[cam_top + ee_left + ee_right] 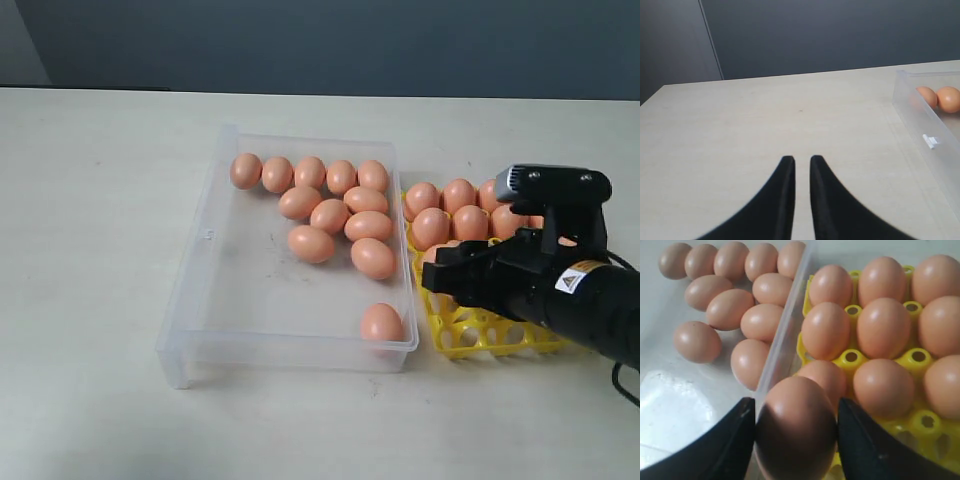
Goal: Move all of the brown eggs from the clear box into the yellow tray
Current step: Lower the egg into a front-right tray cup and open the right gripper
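Brown eggs (329, 215): a dozen left in the clear box (200, 300), others in the yellow tray (480, 335), my right fingers (725, 445) holding an egg (796, 427); left fingers (780, 200) narrow, empty.

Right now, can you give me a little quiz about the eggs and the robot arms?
1. How many brown eggs lie in the clear box, not counting those in the yellow tray?
2. True or false: the right gripper grips an egg.
3. The left gripper is above: A the bare table, B the clear box, C the yellow tray.
Key: 1 twelve; 2 true; 3 A.
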Motion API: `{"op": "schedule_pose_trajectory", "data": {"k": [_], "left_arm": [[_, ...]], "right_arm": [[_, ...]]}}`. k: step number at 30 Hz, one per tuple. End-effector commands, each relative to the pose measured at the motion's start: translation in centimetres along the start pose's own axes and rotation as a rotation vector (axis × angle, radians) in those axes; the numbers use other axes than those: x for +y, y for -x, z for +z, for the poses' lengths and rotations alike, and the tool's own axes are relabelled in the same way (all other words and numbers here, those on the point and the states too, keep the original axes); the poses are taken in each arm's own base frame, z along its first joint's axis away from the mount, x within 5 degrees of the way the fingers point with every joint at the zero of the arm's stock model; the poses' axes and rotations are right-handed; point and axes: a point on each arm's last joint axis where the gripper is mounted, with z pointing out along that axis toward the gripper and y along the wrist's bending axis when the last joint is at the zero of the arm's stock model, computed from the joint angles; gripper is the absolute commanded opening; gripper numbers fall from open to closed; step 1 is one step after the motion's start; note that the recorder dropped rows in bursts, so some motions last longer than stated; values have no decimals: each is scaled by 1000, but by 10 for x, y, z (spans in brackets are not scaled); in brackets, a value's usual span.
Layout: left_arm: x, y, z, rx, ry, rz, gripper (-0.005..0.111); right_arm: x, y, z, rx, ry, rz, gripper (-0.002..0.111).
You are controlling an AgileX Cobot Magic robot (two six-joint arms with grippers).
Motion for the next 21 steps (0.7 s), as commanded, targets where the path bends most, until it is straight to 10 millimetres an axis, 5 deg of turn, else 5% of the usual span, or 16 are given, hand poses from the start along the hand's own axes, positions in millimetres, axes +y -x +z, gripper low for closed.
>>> {"op": "schedule_pose_trajectory", "data": {"k": [1, 21], "left_arm": [[0, -1, 0, -6, -3, -3, 12], [0, -1, 0, -6, -3, -3, 12]], "right_arm": [[-7, -5, -3, -40, -26, 3, 0], [-9, -8, 1, -103, -10, -10, 0]]}}
